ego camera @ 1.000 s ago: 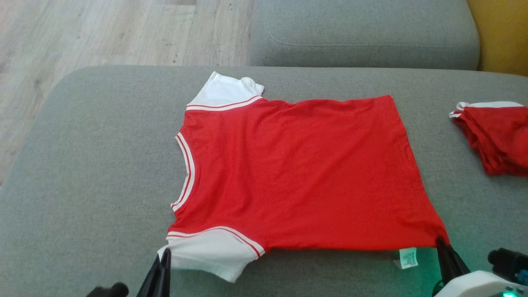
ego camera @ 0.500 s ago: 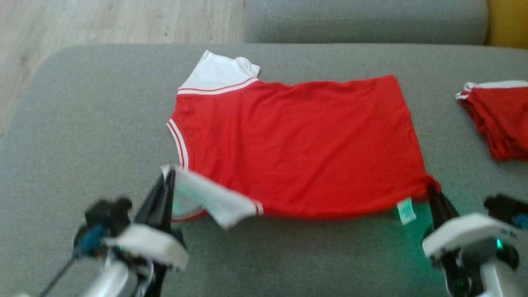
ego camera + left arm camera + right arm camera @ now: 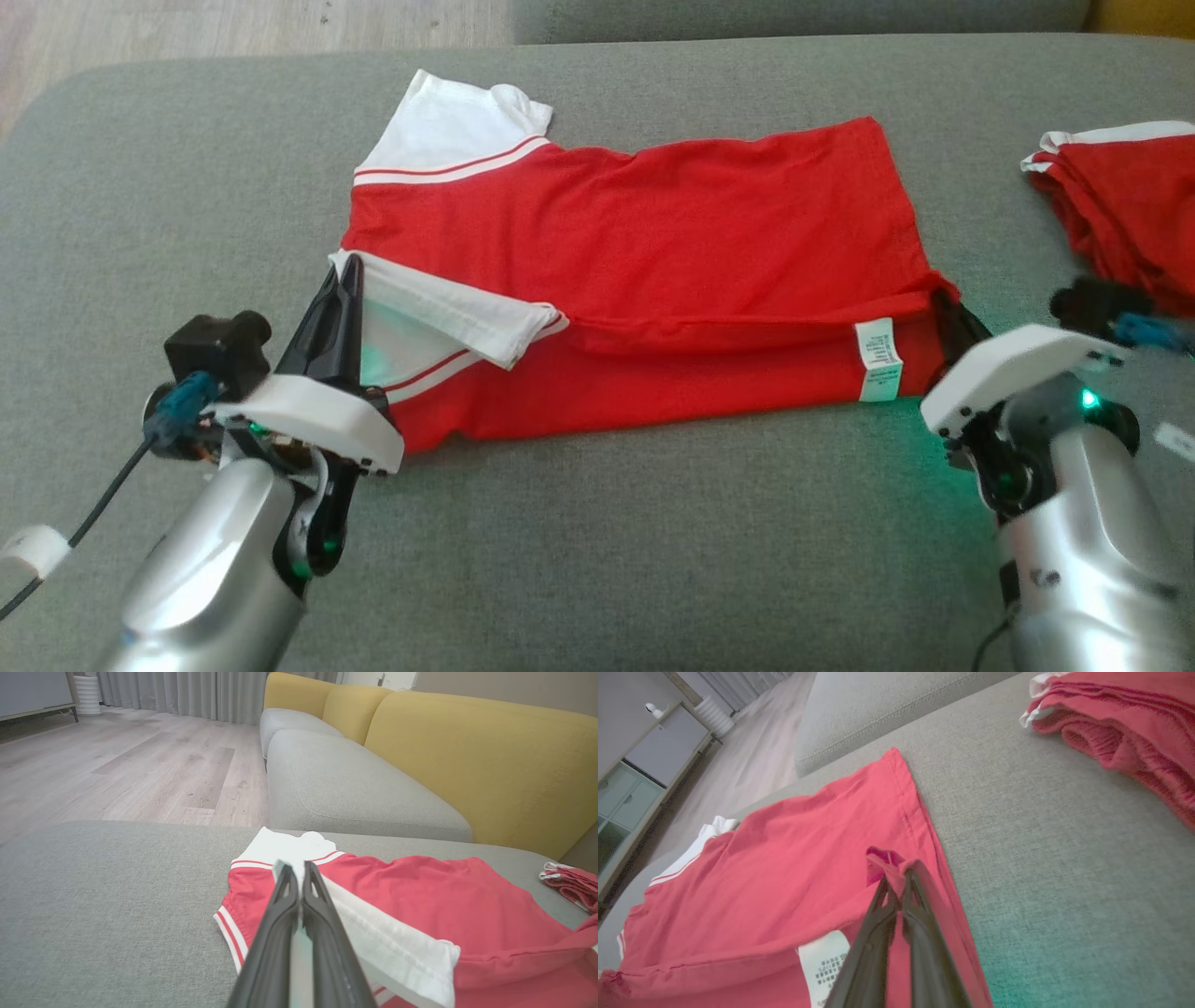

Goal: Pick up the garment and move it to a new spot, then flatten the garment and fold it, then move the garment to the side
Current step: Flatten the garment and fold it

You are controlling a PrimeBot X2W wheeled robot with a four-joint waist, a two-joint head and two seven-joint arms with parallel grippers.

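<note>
While the left gripper [image 3: 349, 265] has its jaws clamped on the white sleeve [image 3: 448, 308] and the right gripper [image 3: 896, 869] on the hem corner [image 3: 880, 855], garment [image 3: 672, 215] part-folded on the grey cushion [image 3: 187, 187], I'd carry both edges across level, fold line taut

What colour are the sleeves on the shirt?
White sleeves with red stripes; head view shows best.
</note>
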